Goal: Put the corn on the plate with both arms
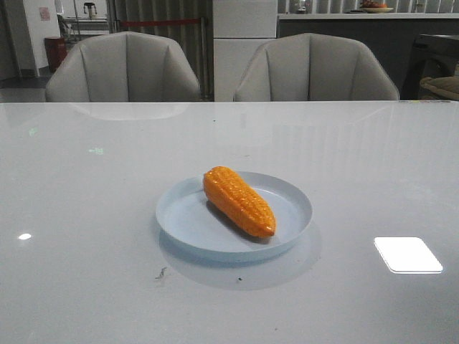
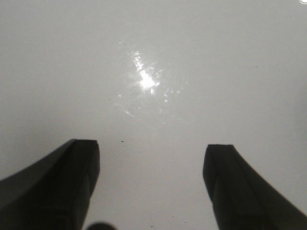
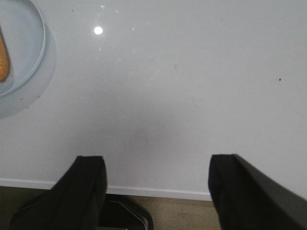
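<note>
Corn (image 1: 239, 201) lies on the pale blue plate (image 1: 188, 222), set diagonally across it, thick end toward the far side and tapered tip toward the near rim. Neither gripper touches it. The left gripper (image 2: 151, 184) has its jaws spread wide, with only bare white table (image 2: 192, 72) between and beyond the fingers. The right gripper (image 3: 157, 191) is also spread and holds nothing; the plate with the corn is well apart from its jaws, off to one side beyond them, and the table edge runs just under its fingers.
</note>
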You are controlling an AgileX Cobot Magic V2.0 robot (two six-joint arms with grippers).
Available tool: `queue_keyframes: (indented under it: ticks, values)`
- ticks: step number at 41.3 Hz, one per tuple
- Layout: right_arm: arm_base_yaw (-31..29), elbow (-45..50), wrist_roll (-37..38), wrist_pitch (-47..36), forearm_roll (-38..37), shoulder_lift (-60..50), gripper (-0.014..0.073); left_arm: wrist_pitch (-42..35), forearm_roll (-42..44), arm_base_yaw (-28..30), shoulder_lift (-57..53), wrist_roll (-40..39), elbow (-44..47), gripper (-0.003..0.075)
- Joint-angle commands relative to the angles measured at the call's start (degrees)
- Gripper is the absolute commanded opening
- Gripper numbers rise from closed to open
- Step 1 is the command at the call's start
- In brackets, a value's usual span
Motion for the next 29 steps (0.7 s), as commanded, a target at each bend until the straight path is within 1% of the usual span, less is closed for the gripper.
queue_keyframes:
  ticks: [1,22,25,29]
  values:
    - [-0.48,-0.18,0.46,-4.8,0.33,-1.59,0.0554,-3.75,-0.38,0.1,-1.19,-0.73,-1.6,0.0504]
    - [-0.48,-0.18,0.46,-4.92,0.33,-1.59,0.0548,-4.27,-0.38,0.1,-1.19,-0.73,-1.6,0.0504]
    - [-0.48,-0.18,0.46,-4.75,0.33,-1.59,0.0508,-4.27,-0.38,0.1,-1.19,-0.73,-1.6,0.0504]
    - [-0.48,-0.18,0.46,-4.8,0.33,-1.59,0.0399,-4.27,-0.38,0.1,-1.19,-0.73,-1.6,0.0504]
